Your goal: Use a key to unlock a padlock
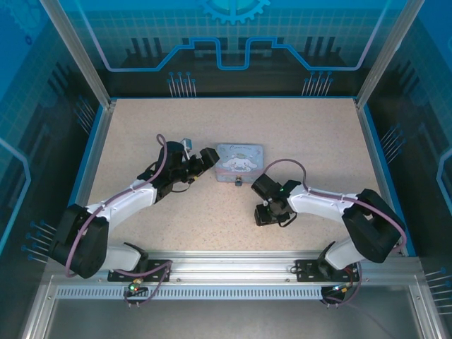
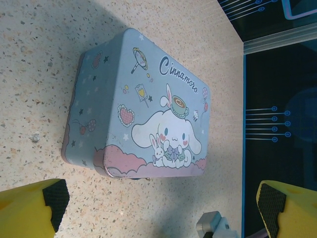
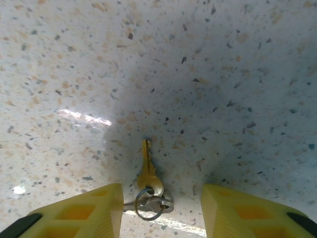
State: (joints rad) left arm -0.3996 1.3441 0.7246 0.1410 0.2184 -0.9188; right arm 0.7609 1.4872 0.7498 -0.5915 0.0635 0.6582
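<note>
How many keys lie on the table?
1 for certain: the key lies between the open fingers of the right gripper; its ring may hold another, partly hidden.

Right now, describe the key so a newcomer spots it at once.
On the speckled table, find the right tool, open and pointing down. Between its yellow fingers lies the key, flat on the surface. Unlike the big blue tin nearby, it is tiny, brass-coloured and on a small ring.
</note>
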